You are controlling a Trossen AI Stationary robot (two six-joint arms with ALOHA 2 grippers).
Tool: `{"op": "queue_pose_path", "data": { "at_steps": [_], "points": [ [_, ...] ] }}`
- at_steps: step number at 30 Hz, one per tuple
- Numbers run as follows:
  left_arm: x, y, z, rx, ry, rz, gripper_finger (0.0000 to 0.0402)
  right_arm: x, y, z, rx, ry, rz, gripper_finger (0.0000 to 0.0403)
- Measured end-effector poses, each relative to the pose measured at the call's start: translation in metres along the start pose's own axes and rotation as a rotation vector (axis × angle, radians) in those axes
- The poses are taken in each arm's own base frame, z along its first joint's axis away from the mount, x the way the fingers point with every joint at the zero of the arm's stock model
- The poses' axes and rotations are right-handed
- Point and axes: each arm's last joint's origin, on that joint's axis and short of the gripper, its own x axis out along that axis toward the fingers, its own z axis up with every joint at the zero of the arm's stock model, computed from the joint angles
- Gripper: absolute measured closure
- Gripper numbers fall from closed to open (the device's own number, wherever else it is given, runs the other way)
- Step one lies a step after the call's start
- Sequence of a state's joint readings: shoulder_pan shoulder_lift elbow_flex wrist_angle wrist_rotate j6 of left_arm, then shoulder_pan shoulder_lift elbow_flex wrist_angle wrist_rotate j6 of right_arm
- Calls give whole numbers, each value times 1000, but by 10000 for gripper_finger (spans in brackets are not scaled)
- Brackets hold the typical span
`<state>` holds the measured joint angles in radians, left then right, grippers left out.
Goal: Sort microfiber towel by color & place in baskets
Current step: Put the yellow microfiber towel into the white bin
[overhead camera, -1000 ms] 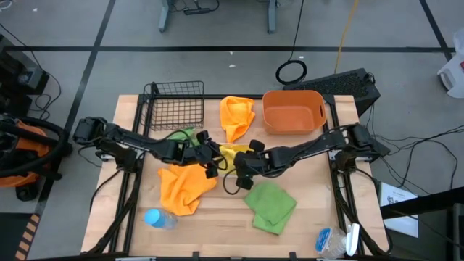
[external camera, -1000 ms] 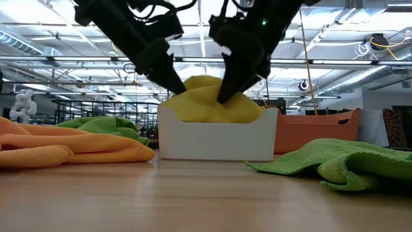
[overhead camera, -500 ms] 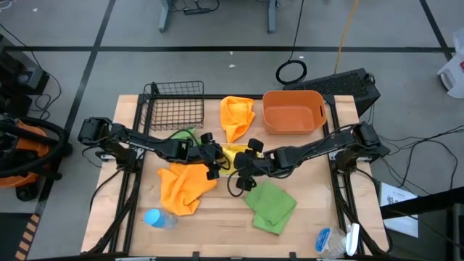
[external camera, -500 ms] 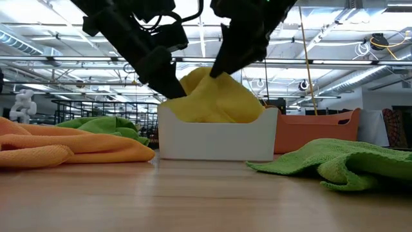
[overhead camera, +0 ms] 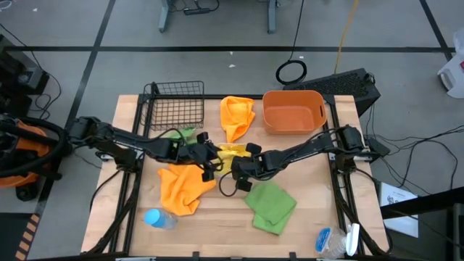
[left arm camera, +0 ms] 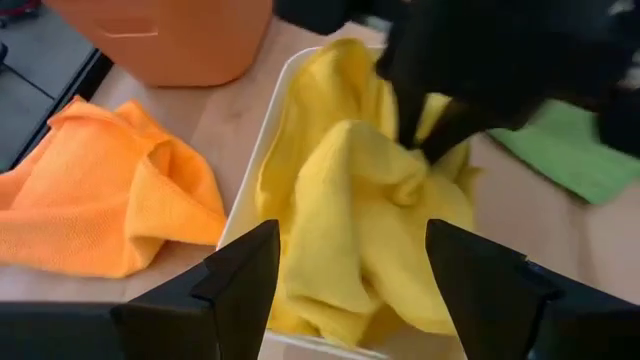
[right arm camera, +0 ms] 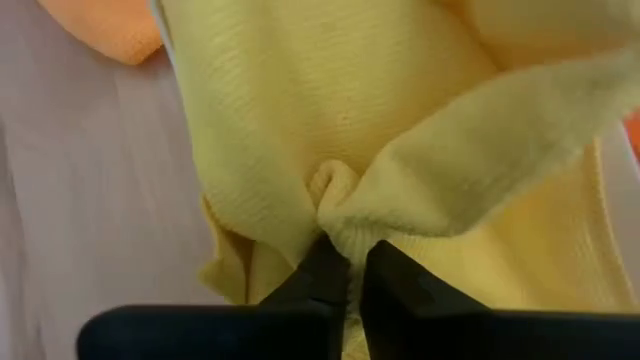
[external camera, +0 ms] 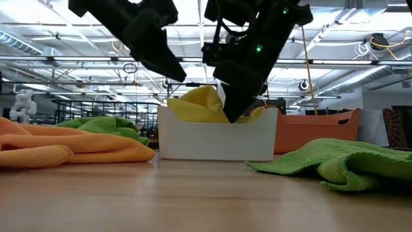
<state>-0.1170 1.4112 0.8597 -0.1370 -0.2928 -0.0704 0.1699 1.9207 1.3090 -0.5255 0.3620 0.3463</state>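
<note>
A yellow towel lies bunched in the white tray at the table's middle. My right gripper reaches down into the tray and is shut on the towel. My left gripper is open and empty. It hovers above the tray's left end, with the towel below its fingers. Two orange towels and two green towels lie flat on the table. My right gripper pinches a raised fold of the yellow towel between its two fingers, at their free ends. The fingers slant down from the table's right side. The towel stays bunched in the white tray, slack around the pinched fold.
A black wire basket stands at the far left and an orange tub at the far right. A blue bottle lies near the front left edge. Small items sit at the front right corner.
My right gripper first rose with a peak of the yellow towel, then went down into the tray, and the towel sank back. My left gripper has gone up off the towel.
</note>
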Motion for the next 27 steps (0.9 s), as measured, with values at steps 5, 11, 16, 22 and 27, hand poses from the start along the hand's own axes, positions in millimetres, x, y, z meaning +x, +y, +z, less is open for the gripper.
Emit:
{"op": "queue_pose_path", "data": {
  "at_steps": [5,11,16,22,27],
  "points": [
    [-4,-8,6,19,-69,-23,143,2,1,1,13,-9,3,373],
    [-1,-10,8,41,-92,-25,143,-1,7,0,7,-24,17,357],
    [20,-11,-3,114,-25,-20,143,-4,11,-2,-26,-22,19,313],
    [40,-5,-10,127,9,-14,143,-17,8,0,-38,-51,-10,241],
    [41,-2,-10,123,15,-11,143,-39,2,6,-21,-101,-7,195]
  ]
}}
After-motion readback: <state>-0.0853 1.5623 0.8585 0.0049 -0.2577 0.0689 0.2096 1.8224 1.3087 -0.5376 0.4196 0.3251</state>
